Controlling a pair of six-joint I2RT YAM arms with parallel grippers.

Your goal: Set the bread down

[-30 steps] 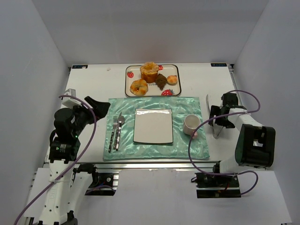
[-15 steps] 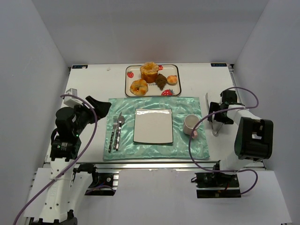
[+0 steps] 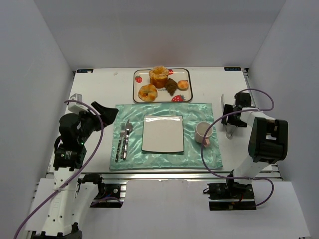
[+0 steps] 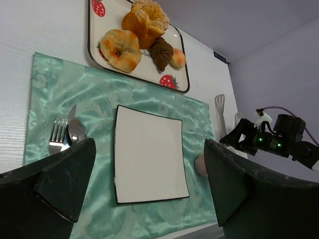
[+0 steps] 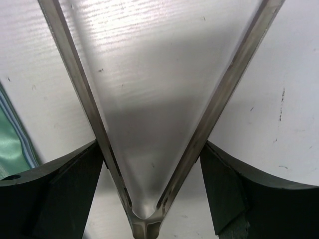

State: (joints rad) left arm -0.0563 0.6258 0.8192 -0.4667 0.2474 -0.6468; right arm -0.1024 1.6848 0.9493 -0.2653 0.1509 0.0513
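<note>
Beside the placemat (image 3: 164, 110), poised with right tool (image 5: 149, 169) wide astride the tongs (image 5: 145, 224), presumably for lifting the bread (image 3: 171, 87); left tool (image 4: 147, 184) agape, empty.

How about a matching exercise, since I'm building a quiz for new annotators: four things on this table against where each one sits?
Things:
1 bread
2 fork
3 cup
4 tongs

Places:
A bare table, right of the placemat
B strawberry tray at the far edge
C placemat, left of the square plate
D placemat, right of the square plate

Pairs: 1-B, 2-C, 3-D, 4-A
</note>
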